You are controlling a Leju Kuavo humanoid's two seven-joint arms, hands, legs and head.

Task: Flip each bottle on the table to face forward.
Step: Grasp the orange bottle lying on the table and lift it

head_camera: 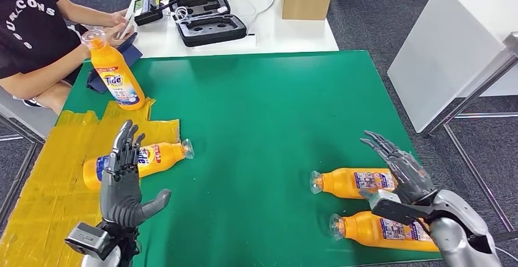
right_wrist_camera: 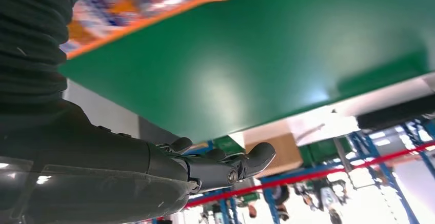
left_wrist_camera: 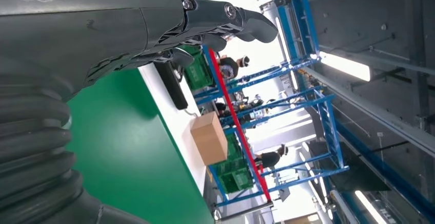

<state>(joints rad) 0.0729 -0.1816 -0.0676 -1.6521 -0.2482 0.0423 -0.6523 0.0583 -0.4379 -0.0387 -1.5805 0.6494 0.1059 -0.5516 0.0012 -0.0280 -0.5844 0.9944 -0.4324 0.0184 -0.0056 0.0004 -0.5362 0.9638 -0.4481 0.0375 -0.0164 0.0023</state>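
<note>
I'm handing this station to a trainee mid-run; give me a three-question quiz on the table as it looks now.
1. How many orange bottles are on the green mat, and how many stand upright?
2. True or false: the left robot hand is gripping a bottle.
3. Which bottles lie nearest the right robot hand?
A) the upright bottle
B) the two lying bottles, far and near
C) the lying bottle on the yellow tape

Key:
1. Four; one upright, beside the seated person.
2. False; it hangs open over the lying bottle on the yellow tape.
3. B.
</note>
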